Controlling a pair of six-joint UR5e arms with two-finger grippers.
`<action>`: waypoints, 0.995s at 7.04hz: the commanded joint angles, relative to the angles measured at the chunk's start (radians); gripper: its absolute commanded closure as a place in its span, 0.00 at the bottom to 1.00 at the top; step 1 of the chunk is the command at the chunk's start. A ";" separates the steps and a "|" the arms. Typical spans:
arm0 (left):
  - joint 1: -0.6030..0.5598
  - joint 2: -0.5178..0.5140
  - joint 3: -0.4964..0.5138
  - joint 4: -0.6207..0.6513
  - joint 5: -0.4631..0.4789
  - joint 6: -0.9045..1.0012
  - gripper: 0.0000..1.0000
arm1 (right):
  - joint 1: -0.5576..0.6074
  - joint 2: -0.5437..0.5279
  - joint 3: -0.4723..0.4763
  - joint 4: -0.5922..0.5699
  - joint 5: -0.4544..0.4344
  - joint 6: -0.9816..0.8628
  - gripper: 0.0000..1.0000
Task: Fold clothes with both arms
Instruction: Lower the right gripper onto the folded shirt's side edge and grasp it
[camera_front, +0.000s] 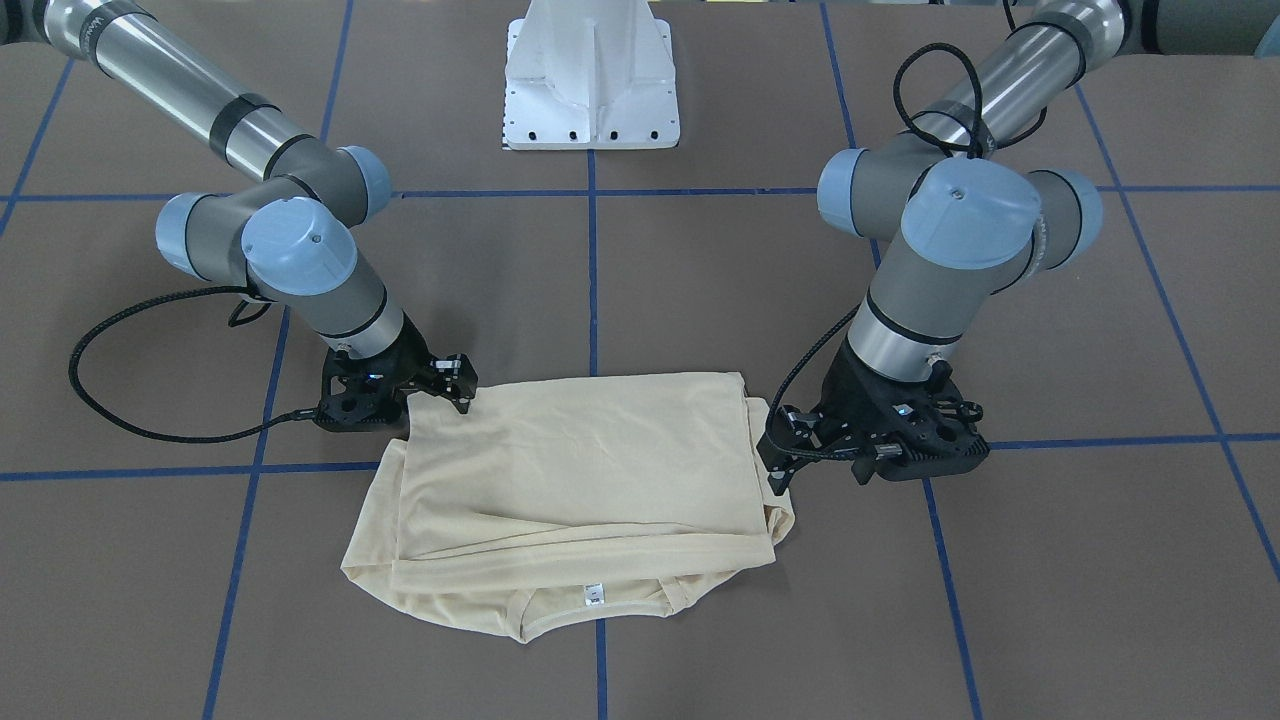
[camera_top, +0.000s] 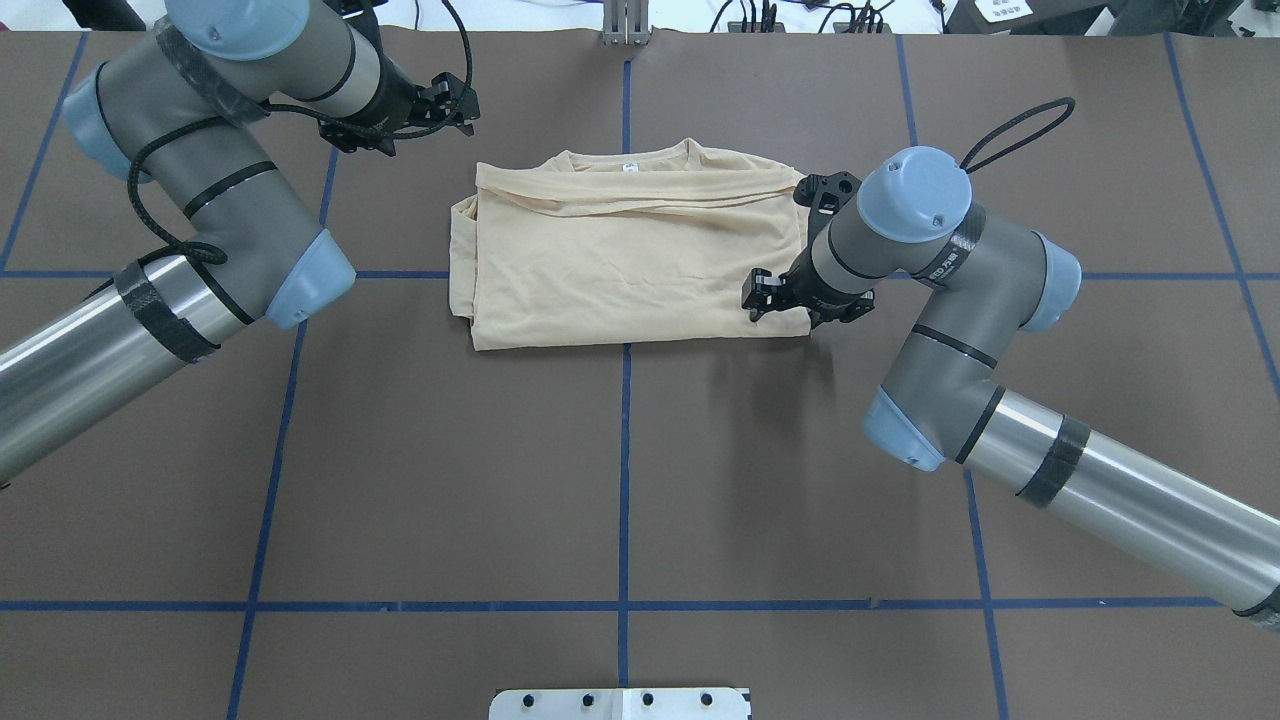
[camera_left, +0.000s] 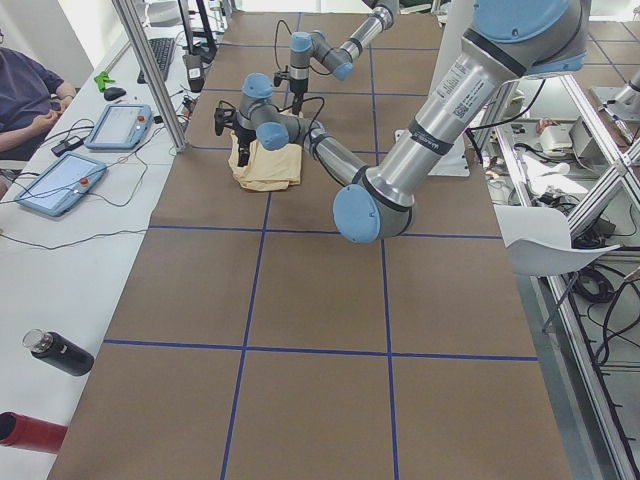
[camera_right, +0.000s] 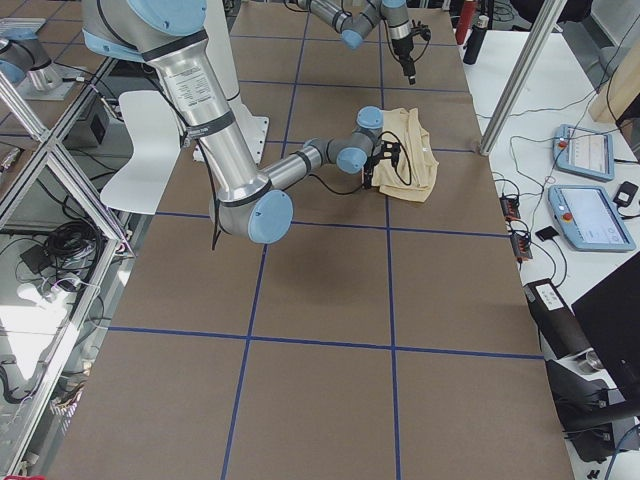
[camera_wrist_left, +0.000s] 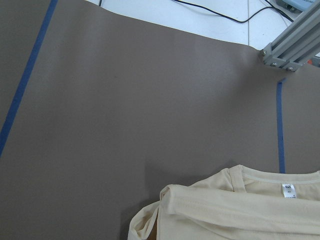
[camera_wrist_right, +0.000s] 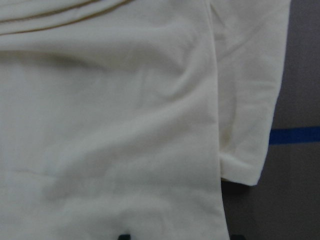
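Note:
The cream-yellow shirt (camera_front: 580, 460) lies folded into a rectangle on the brown table, collar and white neck label (camera_front: 594, 593) on the side away from the robot. No print shows. My right gripper (camera_top: 757, 295) hovers open just over the shirt's (camera_top: 620, 250) near right corner; the right wrist view is filled with cloth (camera_wrist_right: 125, 125), with two fingertips wide apart at its bottom edge. My left gripper (camera_top: 458, 103) is open and holds nothing, raised beside the far left corner. The left wrist view shows the collar (camera_wrist_left: 250, 200) below it and no fingers.
The white pedestal base (camera_front: 590, 80) stands at the robot's side of the table. Blue tape lines (camera_top: 625, 480) grid the brown surface. A seated person (camera_left: 25, 95), tablets (camera_left: 120, 125) and a bottle (camera_left: 58, 352) are along the far bench. An aluminium post (camera_wrist_left: 290, 45) stands beyond the table edge.

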 joint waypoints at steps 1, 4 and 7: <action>0.001 0.001 0.000 -0.001 -0.002 0.000 0.02 | 0.005 -0.009 0.004 0.000 0.010 0.000 1.00; 0.001 0.001 -0.005 0.002 0.000 0.000 0.02 | 0.011 -0.066 0.082 0.002 0.051 -0.006 1.00; -0.001 0.008 -0.028 0.008 0.001 0.000 0.02 | -0.070 -0.200 0.277 -0.002 0.056 0.005 1.00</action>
